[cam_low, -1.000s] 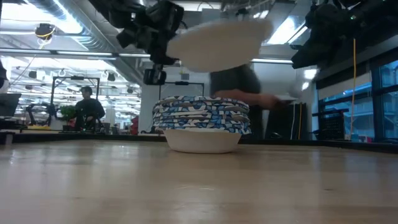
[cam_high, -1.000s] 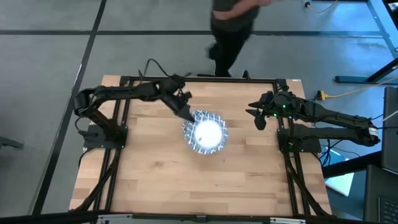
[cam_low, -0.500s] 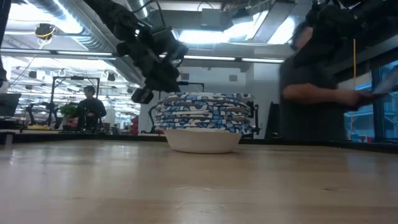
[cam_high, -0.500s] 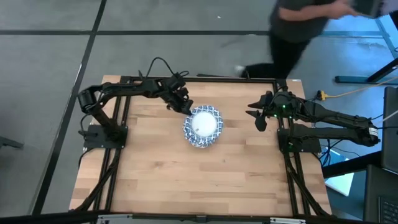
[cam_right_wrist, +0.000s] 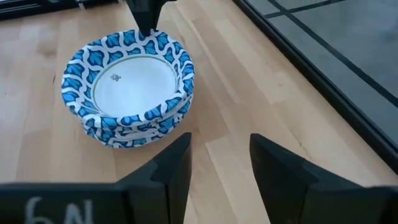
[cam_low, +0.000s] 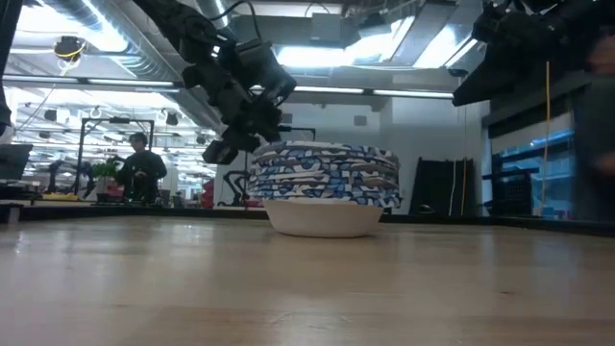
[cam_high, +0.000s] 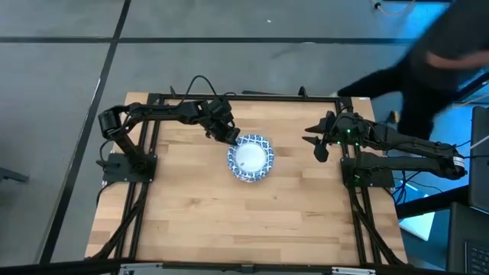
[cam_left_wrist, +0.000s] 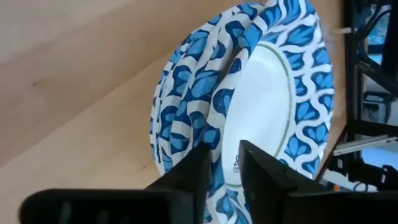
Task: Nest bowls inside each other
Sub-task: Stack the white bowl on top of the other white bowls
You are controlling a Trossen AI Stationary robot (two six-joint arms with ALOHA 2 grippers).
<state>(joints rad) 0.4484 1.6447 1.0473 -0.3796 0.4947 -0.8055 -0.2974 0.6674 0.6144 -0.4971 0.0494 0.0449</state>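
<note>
Your worktop (cam_high: 191, 221) is a pale wooden surface with a dark frame, an arm mounted at each side. Near its middle, a little toward the far edge, sits the stack of bowls (cam_high: 250, 158): white inside, blue-and-white patterned rims, nested one in another. From table height the rims make a layered band, and the upper ones look slightly skewed to one side rather than squarely seated.

Your left arm reaches from the left side across the worktop, elbow raised and wrist angled down. The left end effector (cam_high: 227, 137) is at the stack's far-left rim. In its wrist view, the two fingers (cam_left_wrist: 193, 174) straddle the patterned rim of the top bowl (cam_left_wrist: 273, 99), one finger inside and one outside, with a narrow gap that appears to be just letting go. You cannot tell for certain whether it is gripping the rim or free of it.

Your right arm waits at the right edge, well apart from the stack. The right end effector (cam_high: 321, 145) has its fingers apart and holds nothing, pointing toward the bowls.

The risk from here is in how you withdraw. If the left fingers are not fully clear of the rim when you lift or pull back, they could drag the top bowl up, tilt it, or slide the whole light stack across the wood. The skewed upper rims could also leave the top bowl seated crooked.

A person (cam_high: 439, 65) is moving beyond the far right corner, off the worktop.
</note>
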